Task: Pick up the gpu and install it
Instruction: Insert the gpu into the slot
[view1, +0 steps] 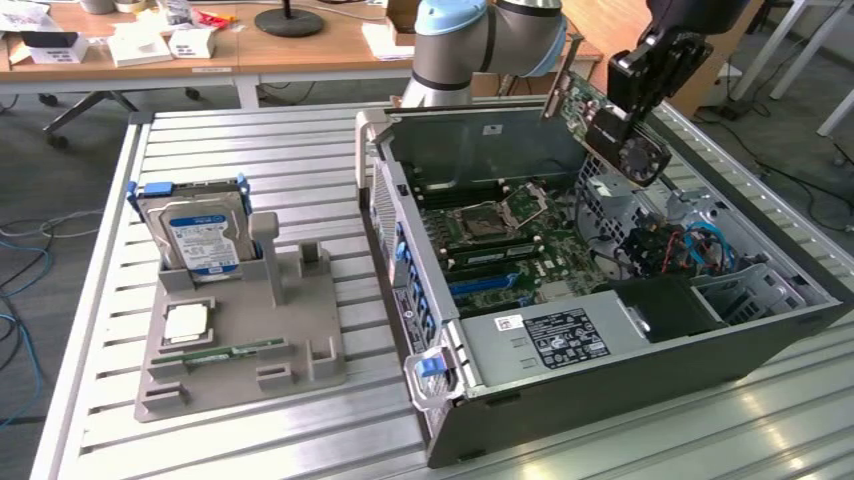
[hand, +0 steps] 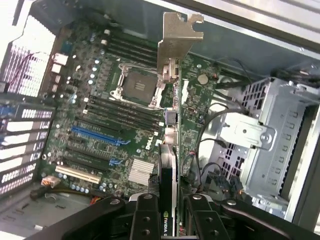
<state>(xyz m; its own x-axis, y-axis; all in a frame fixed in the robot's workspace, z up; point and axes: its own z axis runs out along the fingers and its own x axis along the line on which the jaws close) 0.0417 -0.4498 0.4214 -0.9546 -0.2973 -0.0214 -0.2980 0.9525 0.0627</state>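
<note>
The claw (hand: 169, 216) clenched the light, stiff but fragile gpu (view1: 609, 126) by its faces above the open computer case (view1: 641, 372).

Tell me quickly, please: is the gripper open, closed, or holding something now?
The gripper has its jaws closed on the gpu, above the computer case.

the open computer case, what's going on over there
The robot's gripper is shut on the gpu, holding it in the air over the motherboard of the open computer case. The card is not in a slot yet. A hard drive and a memory stick sit on the grey holder at the exterior view's left.
</note>
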